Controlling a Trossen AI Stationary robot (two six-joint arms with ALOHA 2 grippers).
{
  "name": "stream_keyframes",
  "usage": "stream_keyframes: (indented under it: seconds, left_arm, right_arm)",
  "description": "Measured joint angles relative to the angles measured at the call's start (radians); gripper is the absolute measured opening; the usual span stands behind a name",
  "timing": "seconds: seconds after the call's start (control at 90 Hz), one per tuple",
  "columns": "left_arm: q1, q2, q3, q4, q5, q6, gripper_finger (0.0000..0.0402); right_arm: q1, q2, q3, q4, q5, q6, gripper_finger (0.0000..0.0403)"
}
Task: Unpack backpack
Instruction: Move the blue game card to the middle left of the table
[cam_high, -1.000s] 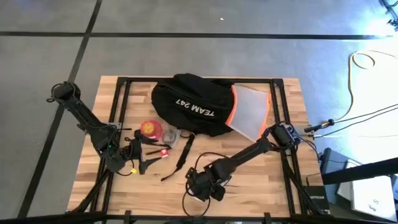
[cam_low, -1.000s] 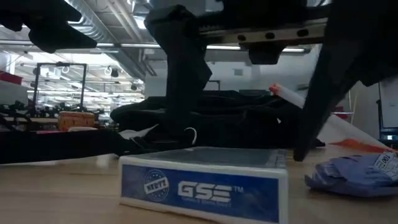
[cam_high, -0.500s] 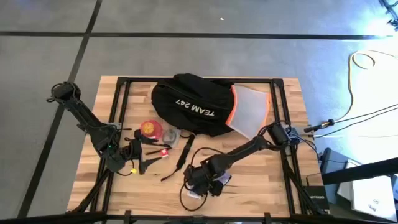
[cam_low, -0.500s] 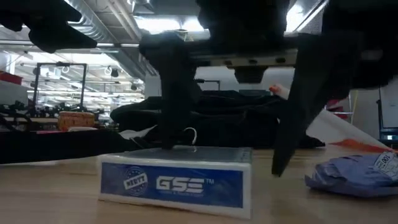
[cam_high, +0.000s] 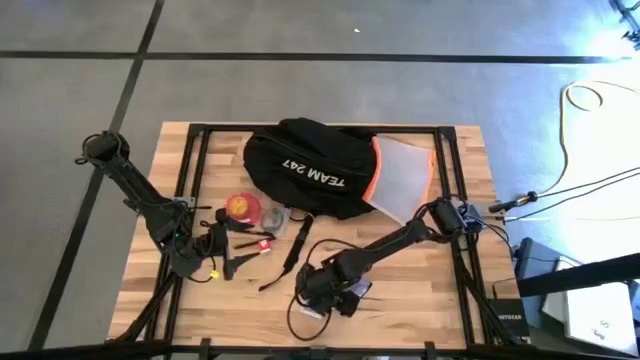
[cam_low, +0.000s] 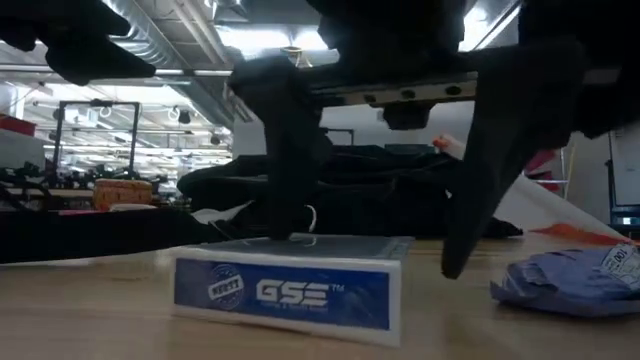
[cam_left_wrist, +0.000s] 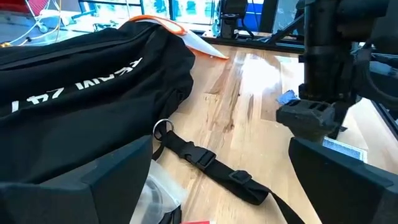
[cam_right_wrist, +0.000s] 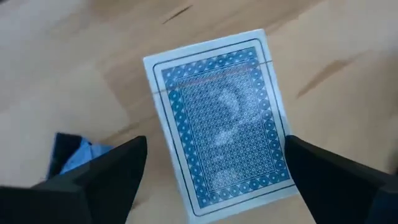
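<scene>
The black backpack (cam_high: 310, 165), lettered "TEAM 247", lies on its side at the table's far middle, with a white, orange-edged flap (cam_high: 402, 180) spread to its right. A blue card box (cam_low: 290, 290) lies flat on the table near the front middle. My right gripper (cam_right_wrist: 214, 146) hangs open over it, pointing down, one finger on each long side. My left gripper (cam_high: 222, 255) rests open at the front left, facing the backpack's loose strap (cam_left_wrist: 211, 165). My right gripper straddles the card box from above, across its width, and the box lies flat on the table. One fingertip (cam_right_wrist: 292, 149) stands right at the box's long edge (cam_right_wrist: 280, 134). I cannot tell whether it touches.
A red-orange round thing (cam_high: 240, 206), a clear packet (cam_high: 272, 215) and a small red item (cam_high: 262, 243) lie between my left gripper and the backpack. A crumpled blue thing (cam_low: 570, 280) lies right of the card box. Bare wood shows at the front right.
My right gripper has moved a little toward the table's left edge, staying low over the card box. The box has slid a short way to the left along the table and turned slightly, still flat.
</scene>
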Motion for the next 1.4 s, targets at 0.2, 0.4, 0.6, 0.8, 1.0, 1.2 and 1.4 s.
stream_keyframes:
  seconds: [0.2, 0.4, 0.6, 0.8, 1.0, 1.2, 1.4]
  left_arm:
    - [0.0, 0.0, 0.0, -0.02, 0.007, -0.027, 0.0363]
    - [-0.001, 0.0, 0.0, -0.03, 0.008, -0.037, 0.0363]
    - [-0.001, 0.0, 0.0, -0.03, 0.006, -0.04, 0.0363]
    - [-0.001, 0.0, 0.0, -0.031, 0.007, -0.041, 0.0363]
    - [-0.001, 0.0, 0.0, -0.037, 0.007, -0.041, 0.0363]
    - [-0.001, 0.0, 0.0, -0.039, 0.007, -0.041, 0.0363]
    - [-0.001, 0.0, 0.0, -0.038, 0.007, -0.041, 0.0363]
  right_arm:
    - [0.03, 0.003, 0.027, -0.042, -0.044, 0.126, 0.0329]
    - [0.087, -0.01, 0.027, -0.112, -0.037, 0.136, 0.0317]
    - [0.095, -0.016, 0.024, -0.067, 0.048, 0.113, 0.0318]
    - [0.095, -0.024, 0.023, -0.045, 0.05, 0.035, 0.0347]
    - [0.098, -0.028, 0.023, -0.044, 0.062, -0.036, 0.0366]
    - [0.089, -0.028, 0.024, -0.002, 0.093, -0.096, 0.0367]
    - [0.084, -0.014, 0.025, -0.021, 0.057, -0.106, 0.0367]
